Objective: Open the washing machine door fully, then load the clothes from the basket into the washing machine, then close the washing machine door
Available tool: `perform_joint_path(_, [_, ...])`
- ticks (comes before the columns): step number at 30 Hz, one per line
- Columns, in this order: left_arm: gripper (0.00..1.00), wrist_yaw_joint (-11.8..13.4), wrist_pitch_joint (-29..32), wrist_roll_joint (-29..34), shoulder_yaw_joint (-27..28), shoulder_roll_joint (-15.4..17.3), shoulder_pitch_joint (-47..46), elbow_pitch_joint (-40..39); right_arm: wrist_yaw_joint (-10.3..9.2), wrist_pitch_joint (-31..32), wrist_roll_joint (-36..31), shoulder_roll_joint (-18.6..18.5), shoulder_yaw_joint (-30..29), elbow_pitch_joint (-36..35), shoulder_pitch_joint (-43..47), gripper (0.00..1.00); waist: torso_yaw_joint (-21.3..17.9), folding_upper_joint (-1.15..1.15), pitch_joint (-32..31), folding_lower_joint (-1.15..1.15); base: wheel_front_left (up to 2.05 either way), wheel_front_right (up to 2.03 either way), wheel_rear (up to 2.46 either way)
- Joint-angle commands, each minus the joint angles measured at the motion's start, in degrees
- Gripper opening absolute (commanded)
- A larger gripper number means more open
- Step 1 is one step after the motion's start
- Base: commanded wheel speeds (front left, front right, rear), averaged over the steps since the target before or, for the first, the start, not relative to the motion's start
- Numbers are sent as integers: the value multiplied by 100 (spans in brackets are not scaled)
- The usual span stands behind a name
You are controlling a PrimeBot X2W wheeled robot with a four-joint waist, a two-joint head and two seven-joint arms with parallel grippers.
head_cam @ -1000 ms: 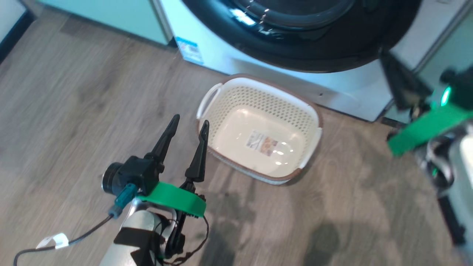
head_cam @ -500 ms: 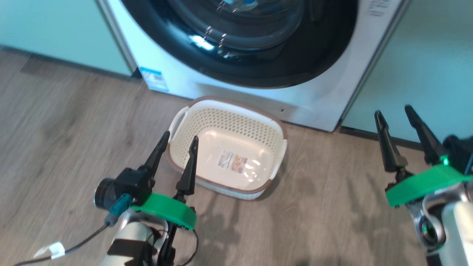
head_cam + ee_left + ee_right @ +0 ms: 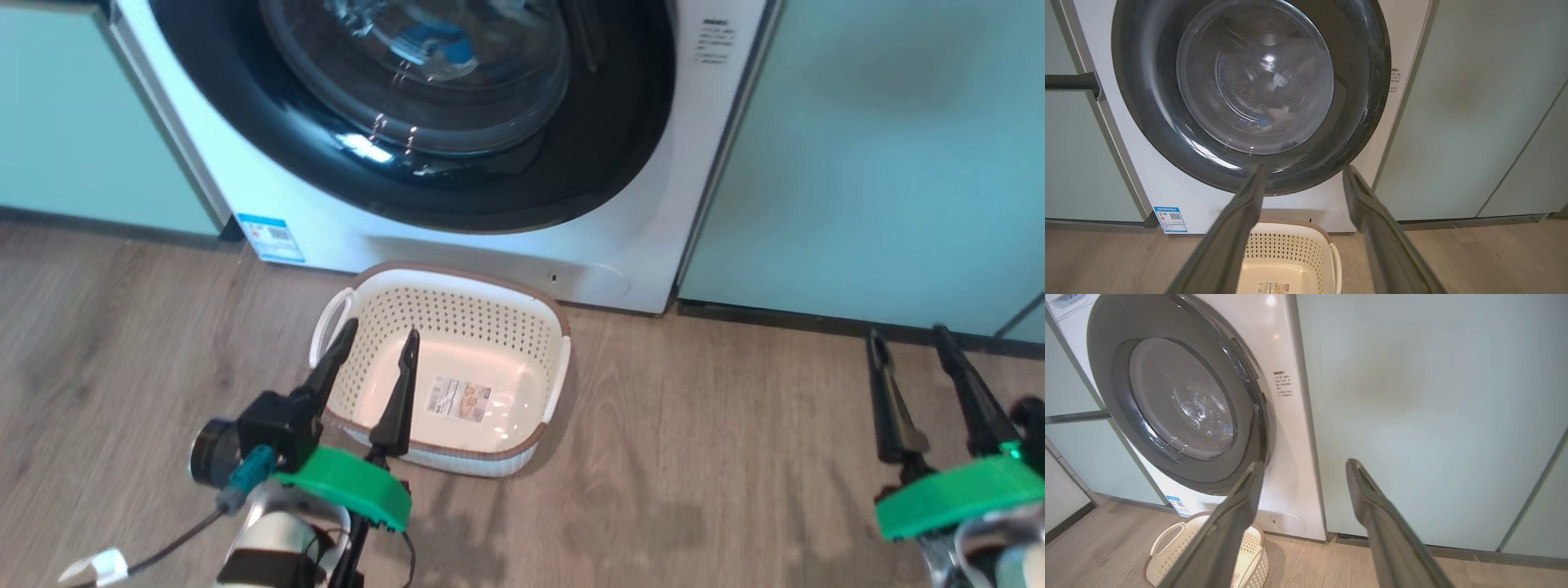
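Head view: noted the washing machine (image 3: pixel 326 237) at the top, with the washing machine door (image 3: pixel 588 163) lying flat against its front. Found the basket (image 3: pixel 457 273) on the wood floor (image 3: pixel 735 457) just in front of the machine's lower front, a paper label (image 3: pixel 460 398) showing on its bottom. Located the left gripper (image 3: pixel 382 328) farther out from the machine, above the basket rim on the side away from the machine, fingers spread, nothing between them. Located the right gripper (image 3: pixel 908 333) off the machine's right corner, facing the pale green cabinet panel (image 3: pixel 882 163), fingers likewise apart and holding nothing. Logged a small blue sticker (image 3: pixel 271 238) low on the machine's left front. Left wrist view: looked squarely at the machine's front between two parted fingers (image 3: pixel 1237 228). Made out the clothes (image 3: pixel 1267 120) through the door glass, low inside the machine's drum, pale cloth with a blue patch. Saw the basket's end directly below the door. Right wrist view: took in the machine at an angle, door against its front and basket at its foot, with the cabinet panel on the machine's right straight beyond the spread fingers.
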Motion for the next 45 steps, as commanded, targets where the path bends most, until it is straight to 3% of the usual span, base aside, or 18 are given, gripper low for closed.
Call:
perform_joint_path(1, [100,13,13,-17,200,128,-64,-172,-20,-28,-45,34,35,-253,-61,100,-58,0,-44,1,0,0,0])
perform_joint_path(15, [100,108,70,-61,191,208,99,-215,-20,315,-284,141,-101,-757,642,100,-267,0,-240,1,0,0,0])
perform_joint_path(45, [100,271,116,-100,71,290,119,-270,-20,350,-150,152,-140,-746,728,100,-235,0,-222,1,0,0,0])
